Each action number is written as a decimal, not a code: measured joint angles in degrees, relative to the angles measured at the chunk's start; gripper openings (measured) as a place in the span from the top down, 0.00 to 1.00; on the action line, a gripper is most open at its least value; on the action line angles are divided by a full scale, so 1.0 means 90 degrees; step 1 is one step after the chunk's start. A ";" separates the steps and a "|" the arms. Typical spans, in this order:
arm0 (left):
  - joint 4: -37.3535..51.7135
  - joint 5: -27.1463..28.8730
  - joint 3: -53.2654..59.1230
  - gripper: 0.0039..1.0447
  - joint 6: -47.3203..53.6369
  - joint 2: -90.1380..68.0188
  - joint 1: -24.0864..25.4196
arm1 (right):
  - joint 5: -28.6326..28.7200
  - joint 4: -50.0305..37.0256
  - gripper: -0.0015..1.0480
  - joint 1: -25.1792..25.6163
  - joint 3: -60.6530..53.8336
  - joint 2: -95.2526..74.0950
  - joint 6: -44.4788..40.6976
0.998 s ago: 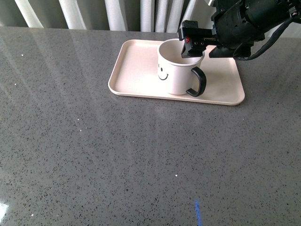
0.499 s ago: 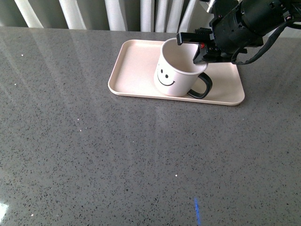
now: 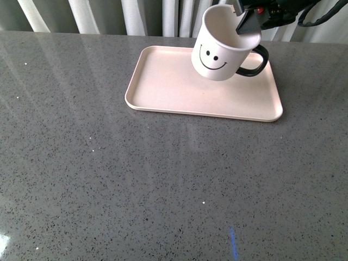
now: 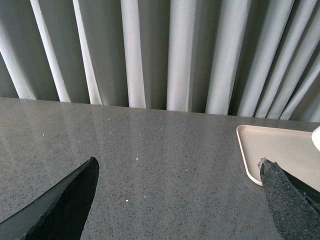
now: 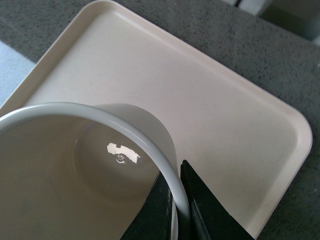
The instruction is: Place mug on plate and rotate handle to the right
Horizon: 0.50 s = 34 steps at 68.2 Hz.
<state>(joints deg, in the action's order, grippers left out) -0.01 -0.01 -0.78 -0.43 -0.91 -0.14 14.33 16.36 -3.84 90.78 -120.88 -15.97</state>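
The cream-white mug (image 3: 220, 51) with its black smiley face hangs tilted above the far right part of the pale pink plate (image 3: 163, 81). Its black handle (image 3: 256, 61) points right. My right gripper (image 3: 247, 20) is shut on the mug's rim from above. The right wrist view shows the rim (image 5: 150, 140) pinched at my right gripper (image 5: 177, 202), one finger inside the mug and one outside, with the plate (image 5: 225, 115) below. My left gripper (image 4: 180, 200) is open over bare table, with nothing between its fingers, and the plate's near corner (image 4: 280, 150) lies beside one finger.
The grey speckled tabletop (image 3: 163, 179) stretches wide in front of and to the left of the plate. Pale curtains (image 4: 175, 50) hang behind the table's far edge.
The mug has risen off the plate and moved back and to the right in my right gripper. It has turned, so the face looks forward and the handle has swung from front-right to right.
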 joint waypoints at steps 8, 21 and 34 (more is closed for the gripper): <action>0.0000 0.0000 0.0000 0.09 0.0000 0.0000 0.0000 | 0.0476 0.0398 0.98 0.0117 0.0289 -0.0058 -0.0957; 0.0000 0.0000 0.0000 0.09 0.0000 0.0000 0.0000 | 0.0551 0.0933 0.98 0.0180 0.0765 -0.0466 -0.2147; 0.0000 0.0000 0.0000 0.09 0.0000 0.0000 0.0000 | 0.0539 0.1078 0.98 0.0177 0.0945 -0.0845 -0.2538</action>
<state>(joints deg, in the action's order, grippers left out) -0.01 -0.01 -0.78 -0.43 -0.91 -0.14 19.18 26.06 -2.24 99.29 -128.49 -38.81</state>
